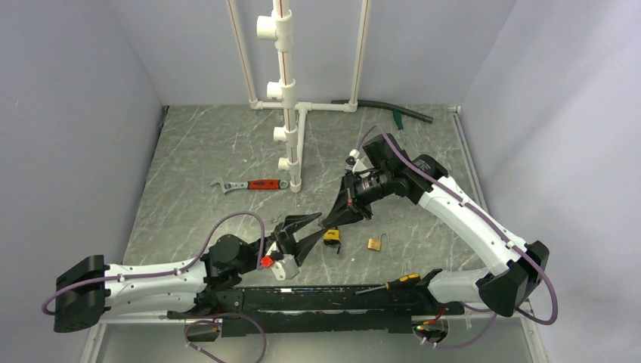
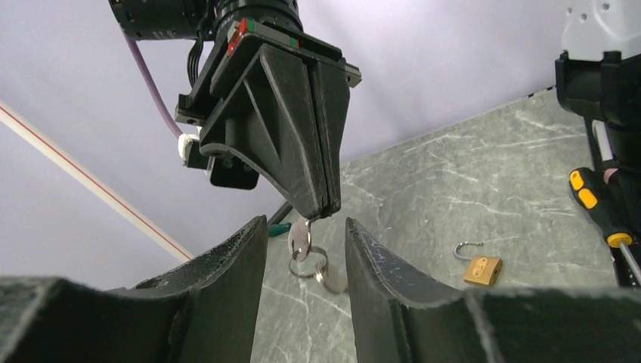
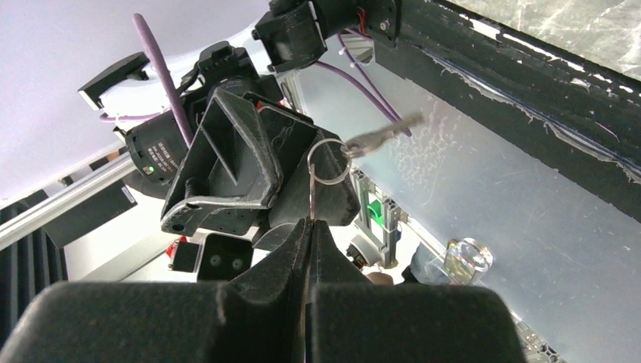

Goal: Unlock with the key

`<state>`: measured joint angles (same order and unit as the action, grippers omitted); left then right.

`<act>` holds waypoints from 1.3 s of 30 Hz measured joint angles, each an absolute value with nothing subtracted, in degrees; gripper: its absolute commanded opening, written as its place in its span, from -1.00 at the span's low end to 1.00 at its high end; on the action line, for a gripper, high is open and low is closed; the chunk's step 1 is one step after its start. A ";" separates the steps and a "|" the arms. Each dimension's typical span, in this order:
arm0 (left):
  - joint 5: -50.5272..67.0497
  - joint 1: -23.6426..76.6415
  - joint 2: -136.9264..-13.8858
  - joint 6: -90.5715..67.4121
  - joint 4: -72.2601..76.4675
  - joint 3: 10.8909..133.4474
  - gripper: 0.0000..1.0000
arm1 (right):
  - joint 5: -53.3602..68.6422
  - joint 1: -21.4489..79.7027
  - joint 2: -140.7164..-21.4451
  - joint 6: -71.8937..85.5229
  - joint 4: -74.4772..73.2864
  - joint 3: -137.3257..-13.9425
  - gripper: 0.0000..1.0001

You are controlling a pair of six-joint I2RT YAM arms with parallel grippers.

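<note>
Closing our left gripper [image 2: 305, 227], now spread either side of the key [image 2: 300, 239], we should bite on flat metal, not the ring [image 2: 308, 266]; our right gripper [image 2: 326, 208] pinches it from above, seemingly just over the yellow-and-black tape measure.

Grey marbled table [image 1: 212, 151], enclosed by plain pale walls. White pipe frame [image 1: 287, 113] stands upright at the rear centre, red stripes running along its tubes, its foot on the tabletop. Adjustable wrench [image 1: 249, 184] with red handle lies flat just left of the frame's foot. Dark green hose [image 1: 393, 113] lies along the back edge, right of the frame. Small brass padlock [image 1: 374, 243], shackle swung open, lies right of centre. Screwdriver [image 1: 393, 283] with yellow-and-black handle lies near the front edge, shaft pointing left.
</note>
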<state>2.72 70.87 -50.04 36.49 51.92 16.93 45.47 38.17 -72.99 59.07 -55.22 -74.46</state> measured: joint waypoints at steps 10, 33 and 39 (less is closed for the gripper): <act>1.15 70.87 -50.63 39.79 49.30 16.93 -0.38 | 45.56 38.17 -72.23 59.90 -53.82 -73.36 -1.00; -0.45 70.96 -47.53 41.12 46.48 16.95 -1.00 | 48.51 37.98 -69.89 64.66 -45.69 -68.93 0.65; -1.26 70.96 -43.44 38.15 40.58 17.34 -1.00 | 42.96 36.21 -70.11 59.70 -51.59 -75.33 0.71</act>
